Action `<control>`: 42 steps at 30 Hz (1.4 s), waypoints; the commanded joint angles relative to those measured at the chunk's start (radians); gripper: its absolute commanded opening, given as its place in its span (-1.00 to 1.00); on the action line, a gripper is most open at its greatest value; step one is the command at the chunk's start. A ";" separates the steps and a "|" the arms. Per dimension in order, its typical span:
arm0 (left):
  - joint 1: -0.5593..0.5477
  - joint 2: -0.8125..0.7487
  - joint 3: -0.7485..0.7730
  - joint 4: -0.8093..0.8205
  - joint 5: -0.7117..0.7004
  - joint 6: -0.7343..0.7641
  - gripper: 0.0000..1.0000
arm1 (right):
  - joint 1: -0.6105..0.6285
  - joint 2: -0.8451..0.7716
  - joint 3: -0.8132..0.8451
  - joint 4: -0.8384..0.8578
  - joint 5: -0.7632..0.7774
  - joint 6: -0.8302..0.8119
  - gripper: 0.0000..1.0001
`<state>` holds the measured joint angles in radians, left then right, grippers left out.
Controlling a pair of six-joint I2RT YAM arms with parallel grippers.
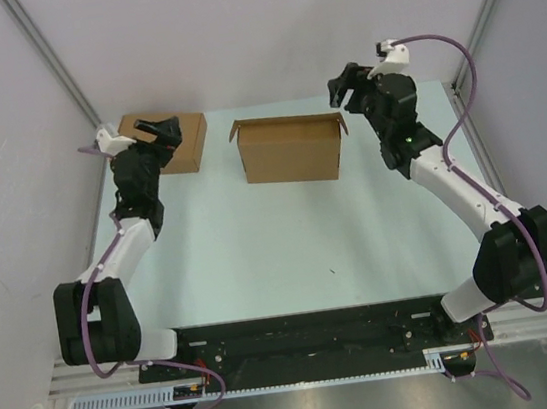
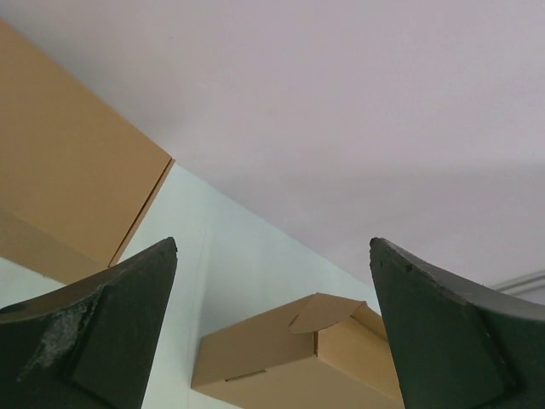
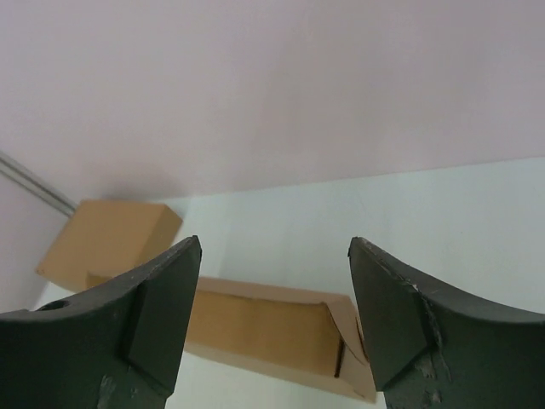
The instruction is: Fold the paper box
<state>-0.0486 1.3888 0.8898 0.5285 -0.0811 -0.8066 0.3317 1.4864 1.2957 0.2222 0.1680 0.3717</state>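
The pale tabletop (image 1: 280, 254) carries two brown things. The bigger is the paper box (image 1: 290, 152). It stands in the middle of the far part, on its long side, between the two arms and touching neither. We judge it is light and thin cardboard, stiff along the panels but weak at the creases, so a hard pinch can dent it and a push at one end can make it slide or tip. We think the good places to take hold are the long top edge or a side panel close to a crease, not the loose ends.

The other box (image 1: 170, 142) lies flat at the far left, apart from the paper box. It does not block the way to it, but the left arm must come off from above it first.

The left claw (image 1: 158, 131) hangs over this other box, wide open and holding nothing. The right claw (image 1: 347, 89) is raised just beside the right end of the paper box, also wide and empty.

The smallest things are the rounded flaps (image 2: 319, 311) that slant outward and down at each end of the paper box. A claw that passes low could catch one.
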 commanded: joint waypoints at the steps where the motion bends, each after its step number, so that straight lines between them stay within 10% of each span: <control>1: 0.035 0.004 0.047 -0.078 0.130 -0.019 1.00 | 0.030 0.015 0.066 -0.211 0.027 -0.191 0.50; 9: -0.073 0.026 0.305 -0.519 -0.094 0.196 1.00 | 0.096 0.167 0.405 -0.595 0.140 -0.316 0.45; 42: -0.069 0.012 0.241 -0.389 0.204 0.363 0.68 | 0.102 0.268 0.307 -0.638 0.166 -0.267 -0.30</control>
<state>-0.1196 1.4322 1.1446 0.0700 0.0616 -0.4950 0.4347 1.7462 1.6081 -0.4297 0.3241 0.0925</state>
